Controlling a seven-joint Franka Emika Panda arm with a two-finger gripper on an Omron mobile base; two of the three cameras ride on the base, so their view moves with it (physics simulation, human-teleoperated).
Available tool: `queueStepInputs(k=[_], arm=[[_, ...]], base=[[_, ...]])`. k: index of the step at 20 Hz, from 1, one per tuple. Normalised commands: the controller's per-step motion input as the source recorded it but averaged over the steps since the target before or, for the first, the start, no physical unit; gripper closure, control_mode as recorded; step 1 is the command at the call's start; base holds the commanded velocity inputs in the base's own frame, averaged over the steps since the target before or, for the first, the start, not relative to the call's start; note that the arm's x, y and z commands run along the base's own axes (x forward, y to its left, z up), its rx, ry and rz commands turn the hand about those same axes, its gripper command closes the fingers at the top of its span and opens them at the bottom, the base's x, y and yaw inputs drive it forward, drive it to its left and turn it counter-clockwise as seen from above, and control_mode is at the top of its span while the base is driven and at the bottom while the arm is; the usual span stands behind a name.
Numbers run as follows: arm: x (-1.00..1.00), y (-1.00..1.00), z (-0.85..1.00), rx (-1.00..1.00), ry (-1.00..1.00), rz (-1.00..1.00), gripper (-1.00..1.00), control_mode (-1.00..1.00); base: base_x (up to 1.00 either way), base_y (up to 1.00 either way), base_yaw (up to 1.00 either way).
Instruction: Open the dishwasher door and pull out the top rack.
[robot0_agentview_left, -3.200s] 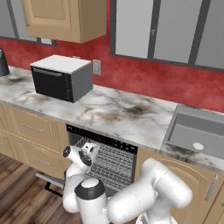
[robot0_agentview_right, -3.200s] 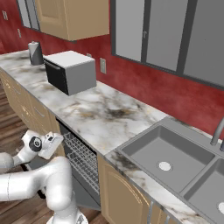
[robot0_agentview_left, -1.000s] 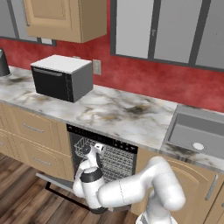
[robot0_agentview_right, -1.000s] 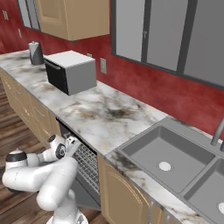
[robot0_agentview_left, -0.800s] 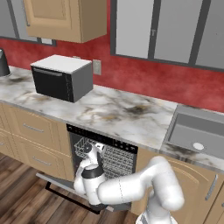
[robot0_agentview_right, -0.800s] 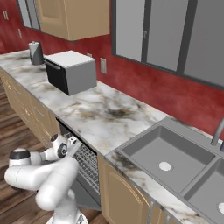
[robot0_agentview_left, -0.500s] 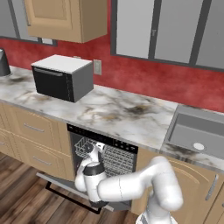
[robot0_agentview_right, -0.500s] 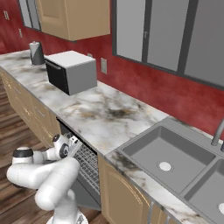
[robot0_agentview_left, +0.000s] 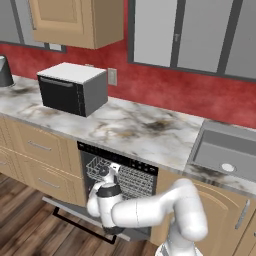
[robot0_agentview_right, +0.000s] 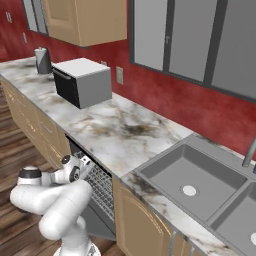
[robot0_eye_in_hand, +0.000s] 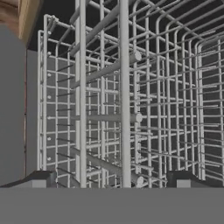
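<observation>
Advancing since earlier, the spread-jawed gripper (robot0_eye_in_hand: 112, 179) straddles the silver-white wire top rack's (robot0_eye_in_hand: 131, 100) front bar, dead ahead.

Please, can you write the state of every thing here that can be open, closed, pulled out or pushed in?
Grey metal dishwasher door: open, folded down flat.
Silver-white wire top rack: inside the dishwasher, not yet pulled out.
Two-finger gripper: open, fingertips either side of a rack bar.
Black-fronted microwave door: closed.
Tan wooden drawers: closed.
</observation>
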Motion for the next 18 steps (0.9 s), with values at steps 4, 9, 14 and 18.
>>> queueStepInputs(k=[4,9,14,18], arm=[[0.0,0.23,-1.0,-0.04,0.19,0.0,-1.0,-1.0],[0.0,0.4,-1.0,-0.11,0.17,0.0,-1.0,-1.0],[-0.56,0.92,-1.0,-0.15,0.12,0.0,-1.0,-1.0],[-0.99,1.0,-1.0,-0.18,0.04,0.0,-1.0,-1.0]], base=[[0.0,0.0,0.0],[0.0,0.0,0.0],[0.0,0.0,0.0],[0.0,0.0,0.0]])
